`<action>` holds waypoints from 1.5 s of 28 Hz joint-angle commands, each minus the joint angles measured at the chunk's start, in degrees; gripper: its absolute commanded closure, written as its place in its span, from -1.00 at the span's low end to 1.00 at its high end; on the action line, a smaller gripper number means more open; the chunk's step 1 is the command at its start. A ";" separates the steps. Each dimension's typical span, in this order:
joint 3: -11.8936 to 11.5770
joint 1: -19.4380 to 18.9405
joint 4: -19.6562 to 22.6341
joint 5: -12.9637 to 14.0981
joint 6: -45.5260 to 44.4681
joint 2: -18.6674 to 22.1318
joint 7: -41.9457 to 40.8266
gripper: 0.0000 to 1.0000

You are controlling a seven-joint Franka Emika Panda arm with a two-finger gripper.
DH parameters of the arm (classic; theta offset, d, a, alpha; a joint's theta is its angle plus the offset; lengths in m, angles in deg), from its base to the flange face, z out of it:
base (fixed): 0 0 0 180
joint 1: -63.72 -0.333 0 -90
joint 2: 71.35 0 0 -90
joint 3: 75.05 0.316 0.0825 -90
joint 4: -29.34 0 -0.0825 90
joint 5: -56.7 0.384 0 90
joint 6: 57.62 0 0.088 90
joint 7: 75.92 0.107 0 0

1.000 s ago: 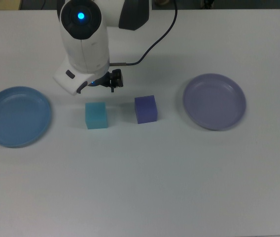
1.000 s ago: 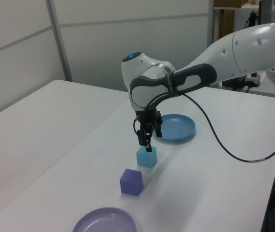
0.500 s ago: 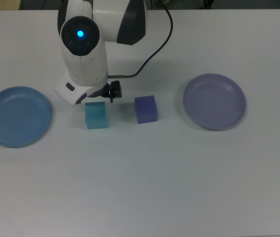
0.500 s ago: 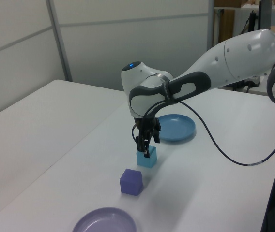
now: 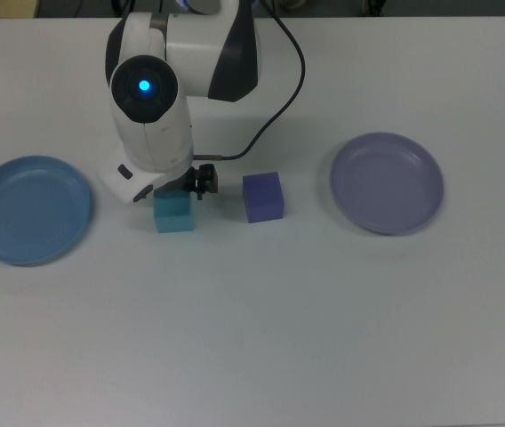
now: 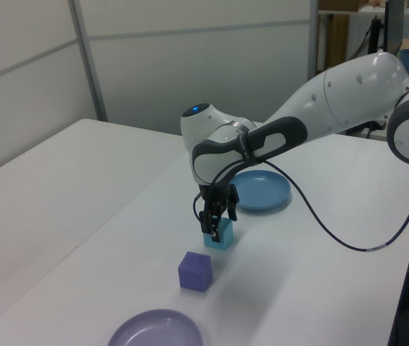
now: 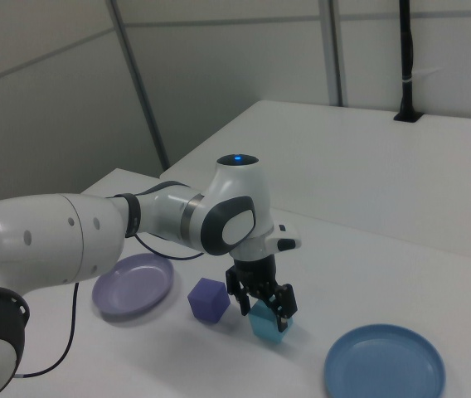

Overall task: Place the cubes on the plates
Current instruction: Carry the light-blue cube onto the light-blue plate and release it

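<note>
Gripper (image 6: 212, 229) straddles my cyan cube (image 6: 219, 235) on the desk (image 5: 279, 311), unclenched. Violet cube (image 5: 262, 197) sits beside it; blue plate (image 5: 28, 210) and lavender plate (image 5: 386, 182) hold nothing, so both placements remain.

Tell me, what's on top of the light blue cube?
The robot's gripper hangs right over the cyan cube, its black fingers down at the cube's sides. Nothing else sits on it. In the top view the arm covers part of the cube's top.
</note>
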 commanded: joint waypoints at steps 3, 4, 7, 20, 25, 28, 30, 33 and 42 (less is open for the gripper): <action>-0.10 -0.01 0.20 -0.52 2.78 -0.60 6.06 -0.35; -0.10 -0.01 0.20 -0.52 3.04 -0.60 7.64 -0.04; -0.10 -0.01 0.03 -0.52 2.96 -0.51 9.23 0.02; -0.27 10.52 -5.24 1.41 0.23 5.03 10.21 -0.04; -0.27 16.59 -5.33 0.70 1.02 2.83 6.96 -0.10; -0.27 19.23 -5.25 1.14 5.23 0.46 3.71 -0.10; -0.27 19.33 -5.16 1.14 7.60 -0.33 3.61 -0.10; -0.18 19.59 -4.72 1.41 8.84 -0.51 3.79 -0.10; -0.18 19.15 -4.54 1.32 8.76 -0.60 3.27 -1.00</action>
